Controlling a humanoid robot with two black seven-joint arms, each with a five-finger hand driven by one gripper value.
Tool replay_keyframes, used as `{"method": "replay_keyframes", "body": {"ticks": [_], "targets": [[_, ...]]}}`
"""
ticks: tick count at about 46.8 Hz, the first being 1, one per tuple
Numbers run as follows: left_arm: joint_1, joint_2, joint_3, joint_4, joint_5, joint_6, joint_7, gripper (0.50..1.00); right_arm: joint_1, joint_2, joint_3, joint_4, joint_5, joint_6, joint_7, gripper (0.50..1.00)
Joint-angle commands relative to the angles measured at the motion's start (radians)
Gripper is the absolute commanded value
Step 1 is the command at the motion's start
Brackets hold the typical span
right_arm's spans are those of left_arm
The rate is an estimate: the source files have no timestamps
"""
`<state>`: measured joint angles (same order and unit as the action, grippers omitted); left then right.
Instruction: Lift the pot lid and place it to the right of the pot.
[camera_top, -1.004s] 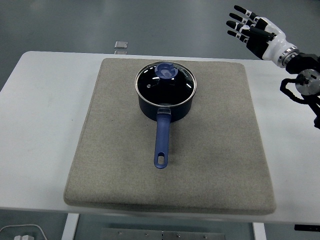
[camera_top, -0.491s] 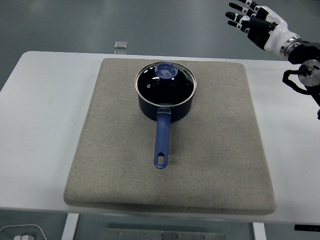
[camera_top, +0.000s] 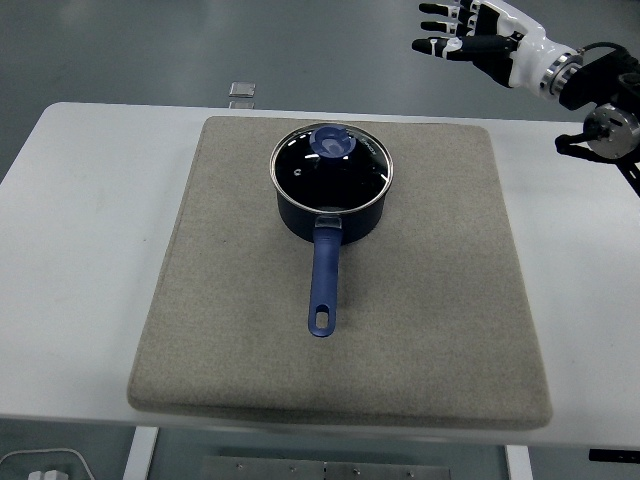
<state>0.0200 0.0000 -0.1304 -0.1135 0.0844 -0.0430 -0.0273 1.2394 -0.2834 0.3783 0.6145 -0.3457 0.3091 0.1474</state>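
— Right hand (camera_top: 470, 35): how is it held in the head view?
— It is held high beyond the worktop's (camera_top: 80, 200) far right corner, fingers spread, nothing grasped, well apart from the pot (camera_top: 331, 195)

— And the lid (camera_top: 331, 160)?
— It is seated on the pot, knob (camera_top: 331, 141) uppermost, on the grey mat (camera_top: 430, 300); bare mat is left to the right, presumably for setting down

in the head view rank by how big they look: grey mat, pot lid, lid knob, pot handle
1. grey mat
2. pot lid
3. pot handle
4. lid knob
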Motion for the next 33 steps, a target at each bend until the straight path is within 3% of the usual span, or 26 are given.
{"method": "replay_keyframes", "body": {"ticks": [1, 16, 33], "targets": [[0.000, 0.000, 0.000, 0.000, 0.000, 0.000, 0.001, 1.000, 0.015, 0.003, -0.002, 0.027, -0.030, -0.002, 0.000, 0.932], [0.000, 0.000, 0.000, 0.000, 0.000, 0.000, 0.000, 1.000, 0.072, 0.009, -0.013, 0.119, -0.277, -0.002, 0.000, 0.930], [0.000, 0.000, 0.000, 0.000, 0.000, 0.000, 0.000, 1.000, 0.150, 0.015, -0.177, 0.185, -0.550, -0.002, 0.001, 0.930]]}}
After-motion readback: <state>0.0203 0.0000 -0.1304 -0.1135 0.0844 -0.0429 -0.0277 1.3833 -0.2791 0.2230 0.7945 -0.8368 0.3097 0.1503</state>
